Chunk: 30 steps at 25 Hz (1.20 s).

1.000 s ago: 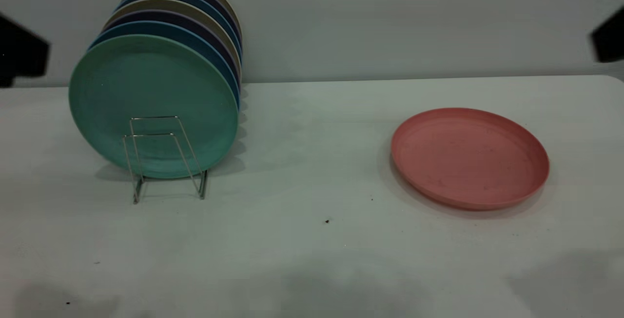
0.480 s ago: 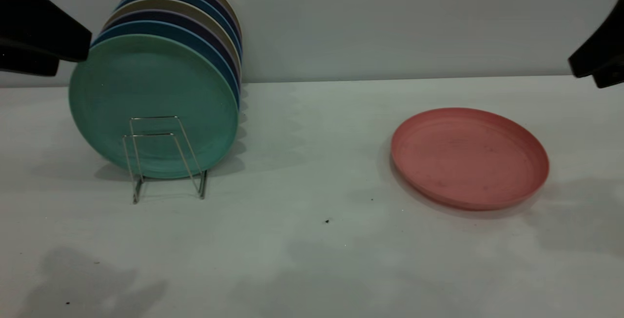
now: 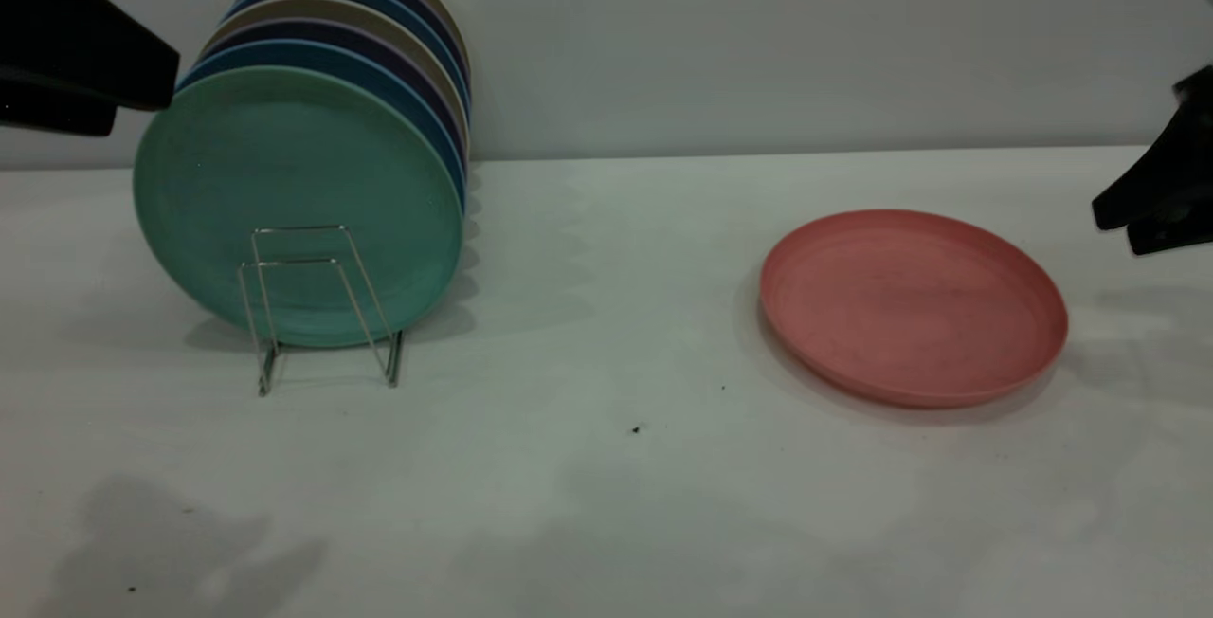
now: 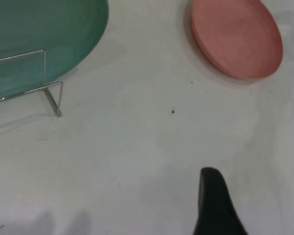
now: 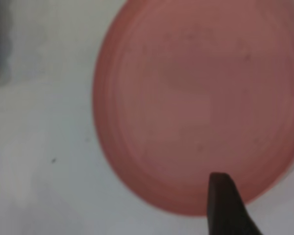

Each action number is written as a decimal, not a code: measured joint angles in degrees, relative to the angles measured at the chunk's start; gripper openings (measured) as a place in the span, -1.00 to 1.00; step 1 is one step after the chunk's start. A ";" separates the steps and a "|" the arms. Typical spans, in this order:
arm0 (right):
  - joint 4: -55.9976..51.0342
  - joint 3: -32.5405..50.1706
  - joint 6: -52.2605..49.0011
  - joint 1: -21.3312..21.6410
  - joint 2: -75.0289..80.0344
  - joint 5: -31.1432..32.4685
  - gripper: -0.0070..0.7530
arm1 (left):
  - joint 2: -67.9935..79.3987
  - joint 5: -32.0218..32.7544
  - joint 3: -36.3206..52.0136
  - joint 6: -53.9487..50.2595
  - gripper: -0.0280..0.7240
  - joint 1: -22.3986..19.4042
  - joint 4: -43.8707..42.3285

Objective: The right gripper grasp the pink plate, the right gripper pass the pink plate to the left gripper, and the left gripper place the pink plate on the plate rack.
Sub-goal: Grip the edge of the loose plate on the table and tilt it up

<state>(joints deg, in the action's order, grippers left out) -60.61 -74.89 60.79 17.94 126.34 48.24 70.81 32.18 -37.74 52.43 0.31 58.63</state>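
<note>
The pink plate [image 3: 914,305] lies flat on the white table [image 3: 606,466], well apart from the rack [image 3: 317,310]. The rack holds a green plate [image 3: 298,206] in front and more plates behind it. The right pincer [image 5: 257,205] hangs open just over the pink plate's edge, not touching it. The left pincer [image 3: 71,54] hangs up high beside the rack; it is partly open.

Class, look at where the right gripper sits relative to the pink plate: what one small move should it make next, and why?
Probably lower the right gripper toward the near rim of the pink plate. The plate lies flat on the table, untouched, and the gripper hangs above and beside its right edge with fingers apart in the wrist view. The left gripper waits near the plate rack.
</note>
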 joint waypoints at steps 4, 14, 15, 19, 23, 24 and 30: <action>-0.07 -4.17 -0.51 0.00 5.86 -0.30 -0.02 | 0.00 -0.05 0.00 0.00 0.30 0.00 0.04; -2.08 -8.39 -0.80 0.00 12.30 -3.72 -0.02 | 0.00 -0.22 0.00 0.06 0.30 0.00 0.06; -2.26 -8.39 -0.80 0.00 12.53 -4.12 -0.02 | 0.00 -0.22 0.00 0.06 0.30 0.00 0.06; -2.69 -8.46 -0.75 -0.73 12.90 -5.82 -0.02 | 0.00 -0.22 0.00 0.11 0.30 0.00 0.11; -3.10 -8.58 -0.64 -2.91 12.90 -8.36 -0.02 | 0.00 -0.22 0.00 0.24 0.30 0.00 0.11; -3.21 -8.58 -0.57 -3.51 12.90 -8.99 -0.02 | 0.00 -0.22 0.00 0.24 0.30 0.00 0.11; -3.85 -8.59 -0.36 -5.94 13.36 -11.92 -0.03 | 0.00 0.71 0.00 0.24 0.30 0.00 0.11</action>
<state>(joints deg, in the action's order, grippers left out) -64.46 -83.48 60.43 12.01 139.70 36.32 70.81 32.89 -37.74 52.67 0.31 58.75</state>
